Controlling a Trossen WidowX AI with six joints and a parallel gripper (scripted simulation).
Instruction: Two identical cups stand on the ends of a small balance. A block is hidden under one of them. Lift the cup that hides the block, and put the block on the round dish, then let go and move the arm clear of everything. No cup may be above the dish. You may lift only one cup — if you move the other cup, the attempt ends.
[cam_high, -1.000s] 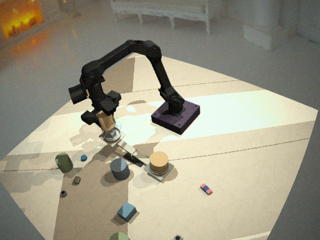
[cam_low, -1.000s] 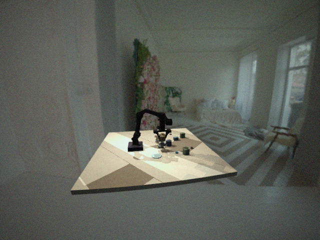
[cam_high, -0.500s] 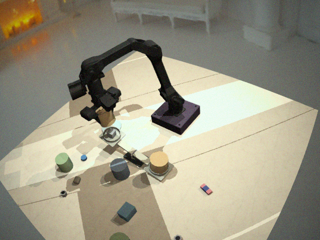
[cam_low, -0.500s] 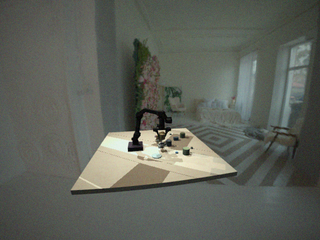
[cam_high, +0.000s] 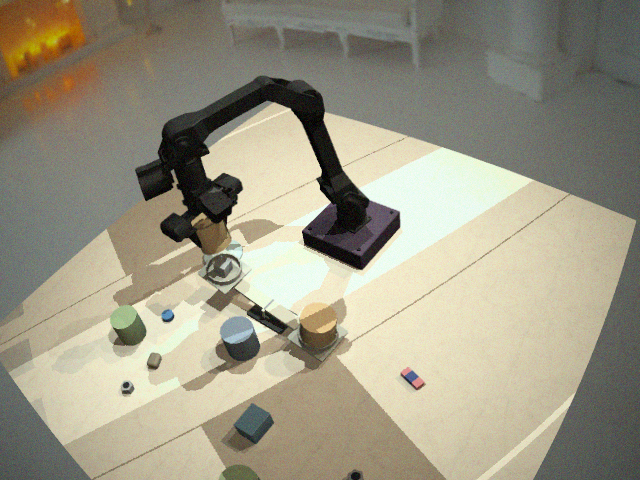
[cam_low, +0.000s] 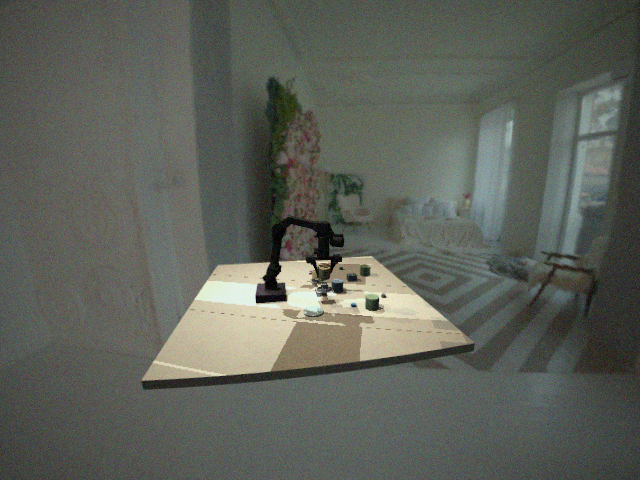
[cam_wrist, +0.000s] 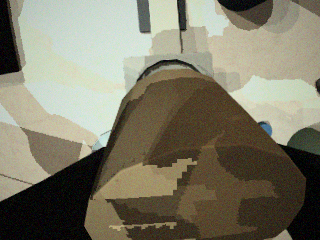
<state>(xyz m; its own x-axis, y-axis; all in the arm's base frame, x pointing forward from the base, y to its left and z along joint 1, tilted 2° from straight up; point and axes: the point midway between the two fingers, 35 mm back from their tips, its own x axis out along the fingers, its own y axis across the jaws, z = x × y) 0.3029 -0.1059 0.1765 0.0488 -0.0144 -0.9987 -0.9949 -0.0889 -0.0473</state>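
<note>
My gripper is shut on a tan cup and holds it raised above one end of the balance. A small grey block sits uncovered inside the dark ring on that end. In the wrist view the cup hides the block. The other tan cup stands on the opposite end. The round dish is pale and lies on the table just beyond the uncovered end, partly hidden behind the held cup in the top view.
A blue-grey cylinder stands beside the beam. A green cylinder, a blue disc, a brown pebble-like piece and a nut lie farther left. A teal box and a pink-blue piece lie nearer the camera.
</note>
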